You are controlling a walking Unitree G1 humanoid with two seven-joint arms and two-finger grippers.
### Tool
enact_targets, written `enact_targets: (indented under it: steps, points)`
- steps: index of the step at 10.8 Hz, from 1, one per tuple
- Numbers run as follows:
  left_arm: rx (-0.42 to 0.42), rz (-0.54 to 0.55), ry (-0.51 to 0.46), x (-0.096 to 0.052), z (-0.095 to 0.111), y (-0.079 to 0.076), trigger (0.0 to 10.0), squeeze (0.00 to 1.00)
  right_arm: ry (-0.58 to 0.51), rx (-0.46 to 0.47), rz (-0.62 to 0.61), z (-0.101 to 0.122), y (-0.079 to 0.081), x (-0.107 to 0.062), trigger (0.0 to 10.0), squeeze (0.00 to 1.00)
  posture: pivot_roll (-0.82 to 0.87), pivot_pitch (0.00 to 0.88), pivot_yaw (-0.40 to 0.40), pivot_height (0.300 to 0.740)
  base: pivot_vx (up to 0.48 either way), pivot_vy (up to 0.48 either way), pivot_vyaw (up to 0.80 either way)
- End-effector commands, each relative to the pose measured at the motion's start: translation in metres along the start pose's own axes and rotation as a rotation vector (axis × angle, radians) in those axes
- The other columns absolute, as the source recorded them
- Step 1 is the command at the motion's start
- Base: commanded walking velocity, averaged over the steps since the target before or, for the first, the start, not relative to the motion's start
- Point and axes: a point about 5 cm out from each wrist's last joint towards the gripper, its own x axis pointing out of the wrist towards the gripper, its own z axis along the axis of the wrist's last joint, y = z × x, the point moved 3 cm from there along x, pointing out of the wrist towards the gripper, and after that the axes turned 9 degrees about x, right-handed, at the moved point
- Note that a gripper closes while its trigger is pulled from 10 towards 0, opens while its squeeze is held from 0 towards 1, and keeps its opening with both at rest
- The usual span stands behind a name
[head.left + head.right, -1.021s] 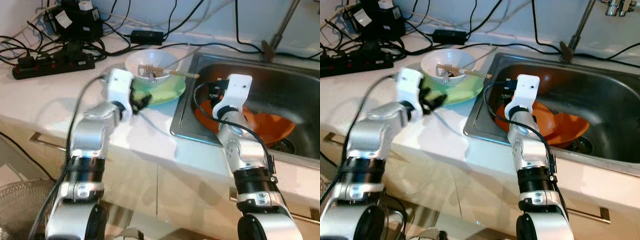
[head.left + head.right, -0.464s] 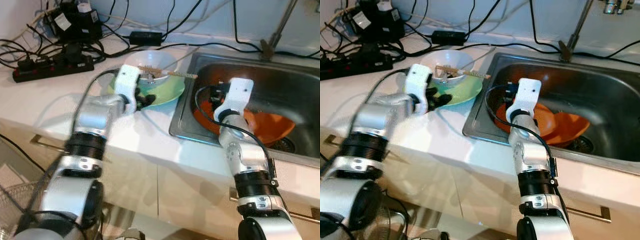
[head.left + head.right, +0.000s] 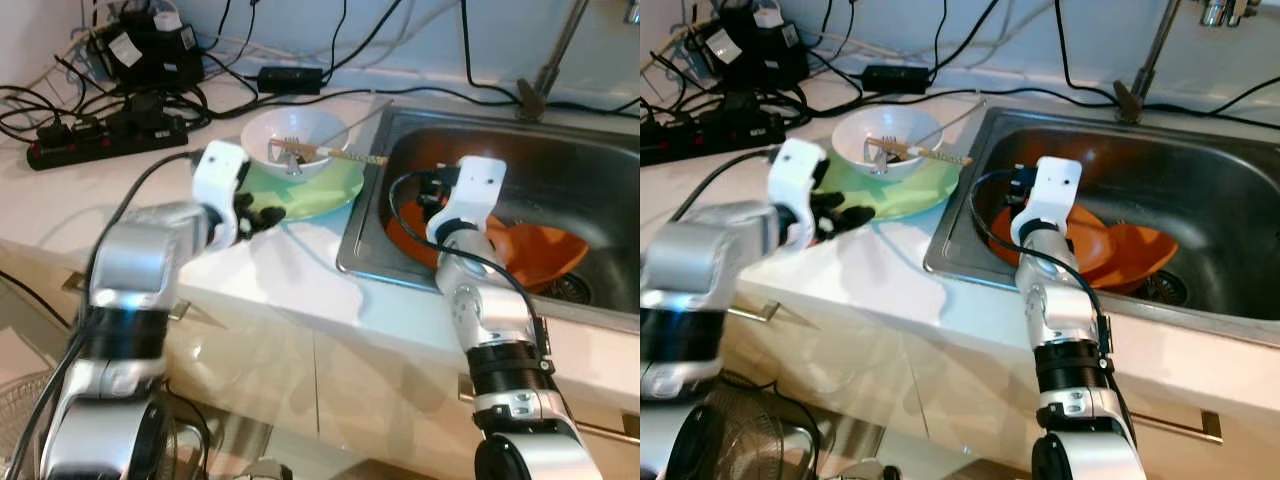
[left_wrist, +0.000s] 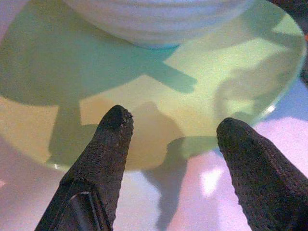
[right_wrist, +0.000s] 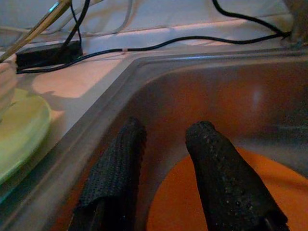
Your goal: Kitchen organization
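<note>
A white bowl [image 3: 297,145] with a fork and a pair of chopsticks [image 3: 340,155] across it stands on a pale green plate [image 3: 330,190] on the counter, left of the sink. My left gripper [image 3: 262,215] is open at the plate's near left rim. In the left wrist view its fingertips [image 4: 115,120] straddle the plate's edge [image 4: 192,72] with nothing between them. My right gripper [image 5: 166,144] hangs open inside the sink [image 3: 600,170], just above orange plates [image 3: 540,250] lying in the basin, holding nothing.
A black power strip [image 3: 100,135], adapters and many cables crowd the back left of the counter. The faucet [image 3: 555,60] rises behind the sink. Bare white counter [image 3: 290,260] lies between the plate and the front edge. A wire basket [image 3: 740,420] sits low at the left.
My left arm has swung its elbow out to the left while its gripper stayed by the green plate's near rim. The right arm has not moved. The view shifted slightly.
</note>
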Motion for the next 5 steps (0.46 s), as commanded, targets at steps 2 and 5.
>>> enact_targets:
  steps: [2, 5]
  points:
    - [-0.051, -0.036, 0.054, -0.009, -0.015, -0.010, 10.0, 0.00, -0.009, 0.017, 0.009, 0.002, 0.006, 0.002, 10.0, 0.00, 0.28, 0.092, 0.068, 0.725, 0.000, 0.000, 0.00]
    - [-0.016, 0.016, 0.003, -0.026, -0.010, -0.015, 10.0, 0.00, -0.005, 0.017, 0.005, 0.000, 0.004, 0.002, 10.0, 0.00, 0.28, 0.091, 0.067, 0.725, 0.000, 0.000, 0.00]
